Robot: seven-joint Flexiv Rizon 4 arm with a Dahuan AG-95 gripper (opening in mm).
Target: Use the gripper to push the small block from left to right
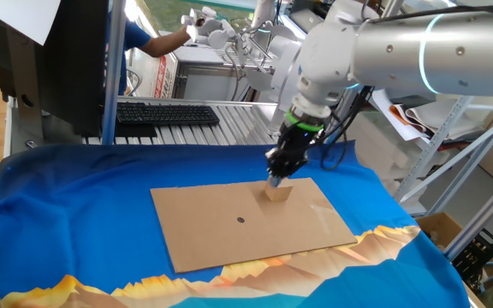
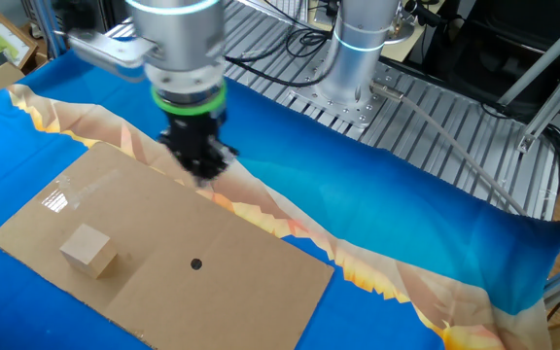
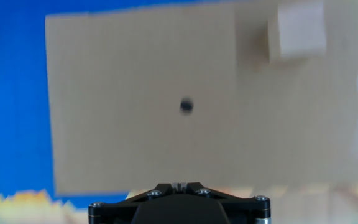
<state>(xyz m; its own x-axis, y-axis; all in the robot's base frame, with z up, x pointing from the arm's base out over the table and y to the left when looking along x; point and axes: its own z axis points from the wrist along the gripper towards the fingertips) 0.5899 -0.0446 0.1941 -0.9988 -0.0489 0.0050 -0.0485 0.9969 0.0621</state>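
I see the small block (image 2: 89,249) lying flat on the cardboard sheet (image 2: 222,292). It's a cube, so no long axis; its edges look roughly square to the sheet edges. In the hand view it sits ahead of the fingers and off to the right, apart from them. The gripper (image 2: 203,167) hangs above the sheet's edge. Fingers look pinched together into one narrow tip, holding nothing. A black dot (image 2: 195,263) marks the sheet between fingers and block. No readable writing anywhere. The hand view is blurred, fingertips visible near the bottom. In one fixed view the tip overlaps the block (image 1: 276,192), so contact is unclear there. Blue cloth (image 1: 75,214) covers the table.
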